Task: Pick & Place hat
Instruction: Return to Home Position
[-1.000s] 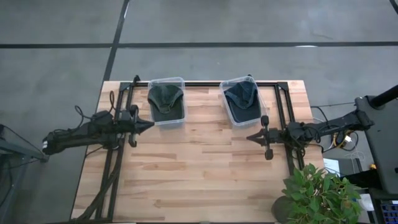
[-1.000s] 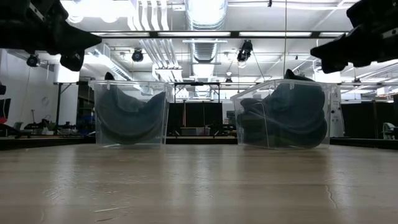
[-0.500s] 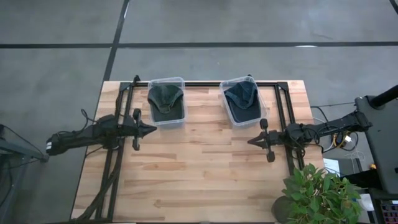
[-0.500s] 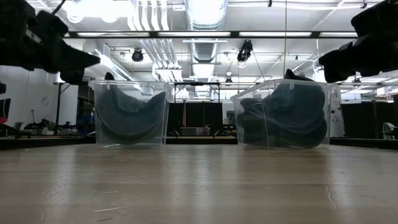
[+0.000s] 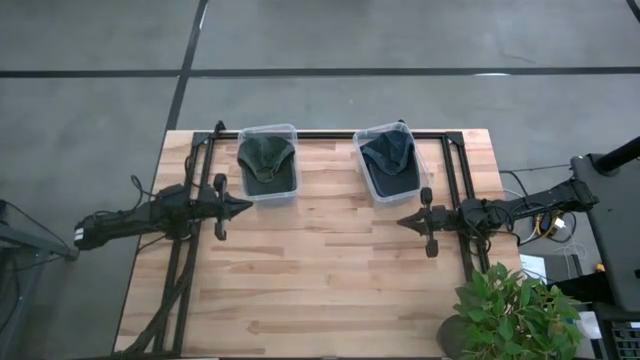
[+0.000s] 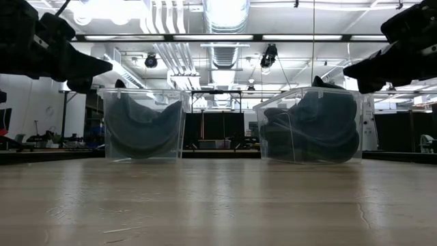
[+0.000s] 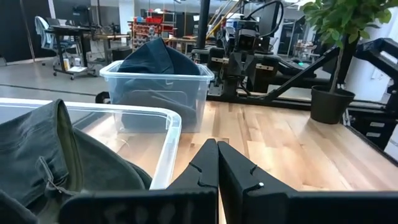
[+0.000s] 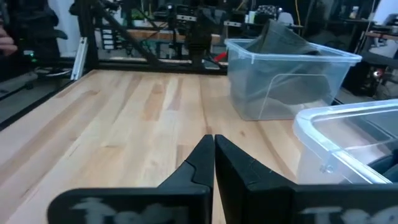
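Observation:
Two clear bins stand at the table's far side. The left bin (image 5: 268, 163) holds a dark green hat (image 5: 265, 158) (image 6: 141, 128), lying on the bin's floor. The right bin (image 5: 388, 162) holds a dark blue hat (image 5: 388, 155) (image 6: 311, 130), whose crown rises above the rim (image 7: 158, 53). My left gripper (image 5: 247, 207) (image 7: 217, 149) is shut and empty, hovering above the table just near of the left bin. My right gripper (image 5: 401, 222) (image 8: 213, 140) is shut and empty, hovering near of the right bin's near right corner.
Bare wooden tabletop (image 5: 320, 270) spreads between and near of the grippers. A black metal frame (image 5: 330, 134) runs along the far edge and down both sides. A potted plant (image 5: 510, 310) stands at the near right corner. The room lies beyond the table.
My left gripper has sunk a little and shifted slightly toward the near edge, staying shut. My right gripper has dipped slightly, also shut. Both hats and bins have kept still.

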Tool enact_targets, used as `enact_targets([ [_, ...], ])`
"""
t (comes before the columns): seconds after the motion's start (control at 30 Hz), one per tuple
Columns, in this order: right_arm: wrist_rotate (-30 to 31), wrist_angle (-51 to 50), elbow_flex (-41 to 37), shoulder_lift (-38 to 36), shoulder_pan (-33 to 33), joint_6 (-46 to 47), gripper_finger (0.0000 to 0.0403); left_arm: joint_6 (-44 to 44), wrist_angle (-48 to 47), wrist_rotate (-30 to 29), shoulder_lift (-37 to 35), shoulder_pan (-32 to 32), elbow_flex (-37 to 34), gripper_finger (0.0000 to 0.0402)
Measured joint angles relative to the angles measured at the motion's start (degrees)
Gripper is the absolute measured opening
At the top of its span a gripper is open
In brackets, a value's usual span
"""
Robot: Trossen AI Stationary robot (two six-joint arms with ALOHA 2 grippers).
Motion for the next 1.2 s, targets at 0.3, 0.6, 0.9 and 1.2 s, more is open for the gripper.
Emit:
enact_targets([
  [0.3,0.17,-2.86,0.0,0.04,-0.01,-12.38,0.0008,-5.44,-0.08,0.02,1.55,0.02,0.02,0.0],
  [0.6,0.16,-2.88,0.0,0.0,-0.02,-8.26,0.0009,-5.71,-0.06,0.04,1.72,0.02,0.0,0.0],
  [0.9,0.12,-2.91,0.0,0.0,-0.02,-3.25,0.0009,-5.71,-0.06,0.07,1.72,0.02,-0.02,0.0],
  [1.2,0.11,-2.91,0.0,0.0,0.0,-3.22,0.0009,-5.73,-0.06,0.07,1.72,0.02,-0.04,0.0],
])
